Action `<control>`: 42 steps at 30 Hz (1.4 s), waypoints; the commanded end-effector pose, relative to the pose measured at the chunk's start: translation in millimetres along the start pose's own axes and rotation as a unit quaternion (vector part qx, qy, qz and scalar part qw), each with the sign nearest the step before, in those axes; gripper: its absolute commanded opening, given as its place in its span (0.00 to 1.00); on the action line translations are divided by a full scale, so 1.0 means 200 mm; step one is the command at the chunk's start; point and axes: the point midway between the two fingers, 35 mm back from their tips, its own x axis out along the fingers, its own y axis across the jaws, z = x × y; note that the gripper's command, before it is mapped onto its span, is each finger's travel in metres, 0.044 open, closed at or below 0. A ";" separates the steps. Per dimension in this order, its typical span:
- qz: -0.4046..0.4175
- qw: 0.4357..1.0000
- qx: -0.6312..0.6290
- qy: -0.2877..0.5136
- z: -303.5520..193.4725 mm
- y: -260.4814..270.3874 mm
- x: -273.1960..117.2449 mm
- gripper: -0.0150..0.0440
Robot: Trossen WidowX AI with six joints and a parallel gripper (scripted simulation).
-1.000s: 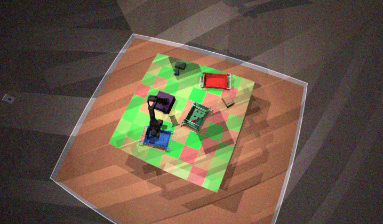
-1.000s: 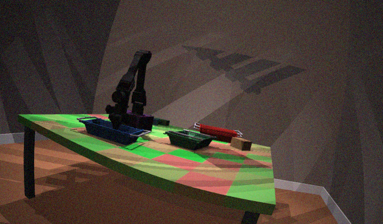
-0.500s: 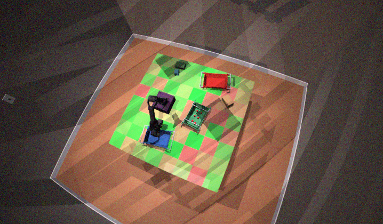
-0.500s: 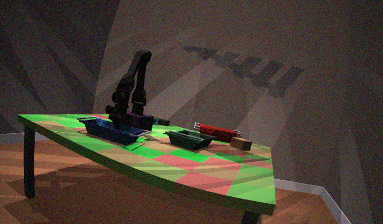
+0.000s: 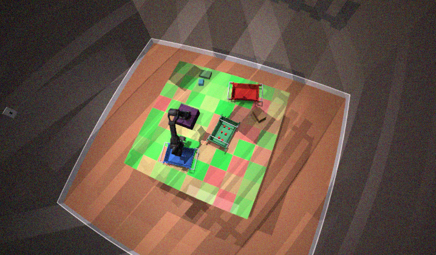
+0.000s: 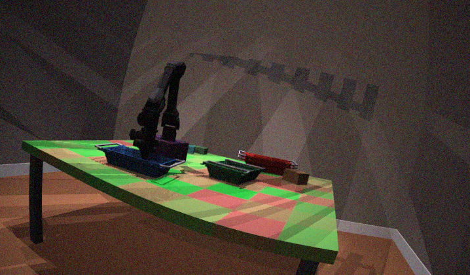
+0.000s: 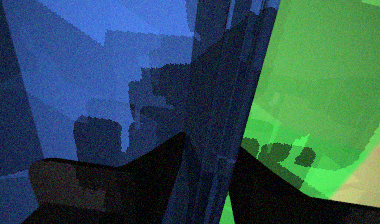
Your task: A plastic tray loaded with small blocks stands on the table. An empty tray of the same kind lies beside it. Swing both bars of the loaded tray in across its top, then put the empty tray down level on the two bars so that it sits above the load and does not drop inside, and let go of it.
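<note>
The loaded green tray (image 5: 231, 134) (image 6: 226, 173) stands on the table with small red blocks (image 5: 224, 126) inside. Both its wire bars lie inward across its top, one near each end; the nearer bar (image 5: 218, 140) shows clearly. The empty blue tray (image 5: 188, 161) (image 6: 127, 162) (image 7: 81, 50) stands level on the table, its bars out over its ends. My gripper (image 5: 178, 154) (image 6: 146, 158) (image 7: 204, 141) points down at the blue tray's long side and is shut on that side wall, one finger inside and one outside. The fingertips are partly hidden in the top and exterior views.
An empty red tray (image 5: 245, 91) (image 6: 264, 162) stands at the far side, a brown block (image 5: 260, 116) (image 6: 296, 177) near it. A purple box (image 5: 191, 121) (image 6: 177, 150) is under the arm's base. A grey-green block (image 5: 206, 74) and a small blue block (image 5: 201, 82) lie beyond.
</note>
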 end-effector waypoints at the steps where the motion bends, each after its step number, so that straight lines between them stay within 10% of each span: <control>1: -0.004 1.000 0.002 0.002 0.00 -0.01 0.00 0.45; 18: -0.004 1.000 0.002 0.002 0.00 0.00 -0.04 0.26; 42: -0.004 1.000 0.002 0.002 0.00 0.00 -0.40 0.25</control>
